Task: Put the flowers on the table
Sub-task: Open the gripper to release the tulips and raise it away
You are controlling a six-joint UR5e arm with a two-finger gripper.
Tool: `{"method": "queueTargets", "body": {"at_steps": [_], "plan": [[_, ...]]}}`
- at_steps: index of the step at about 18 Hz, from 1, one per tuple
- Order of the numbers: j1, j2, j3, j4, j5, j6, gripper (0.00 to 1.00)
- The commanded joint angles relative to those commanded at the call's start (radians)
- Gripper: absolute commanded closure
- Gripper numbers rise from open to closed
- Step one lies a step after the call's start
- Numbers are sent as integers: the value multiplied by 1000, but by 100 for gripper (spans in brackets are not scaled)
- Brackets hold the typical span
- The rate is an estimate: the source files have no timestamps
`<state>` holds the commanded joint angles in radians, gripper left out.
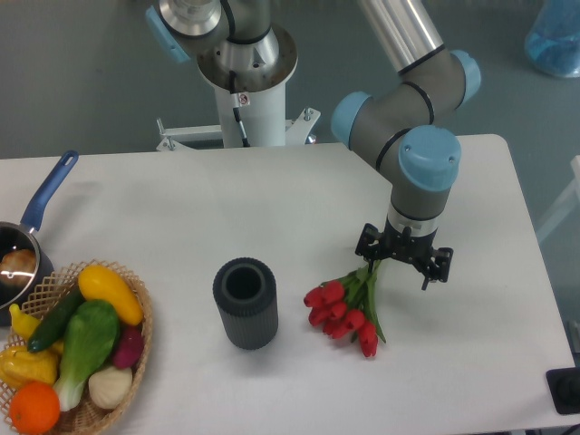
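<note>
The flowers (344, 313) are a bunch of red tulips with green stems. They lie on the white table (272, 195), right of centre, heads toward the front left and stems running up to the right. My gripper (404, 261) points down over the stem ends. Its jaws stand spread apart. The stem tips (372, 272) sit by the finger on the left of the picture and are partly hidden under it. The gripper looks open and is not closed on the stems.
A dark ribbed cylinder (245, 303) stands upright left of the flowers. A wicker basket (136, 358) of vegetables is at the front left corner. A pot with a blue handle (45, 195) is at the left edge. The robot base (249, 100) is at the back.
</note>
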<state>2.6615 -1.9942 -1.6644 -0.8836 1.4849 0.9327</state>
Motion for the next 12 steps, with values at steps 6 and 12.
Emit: {"method": "queueTargets", "body": {"at_steps": [6, 12], "plan": [[-6, 0, 20, 12, 5, 1, 0], [-8, -3, 18, 17, 12, 40, 0]]}}
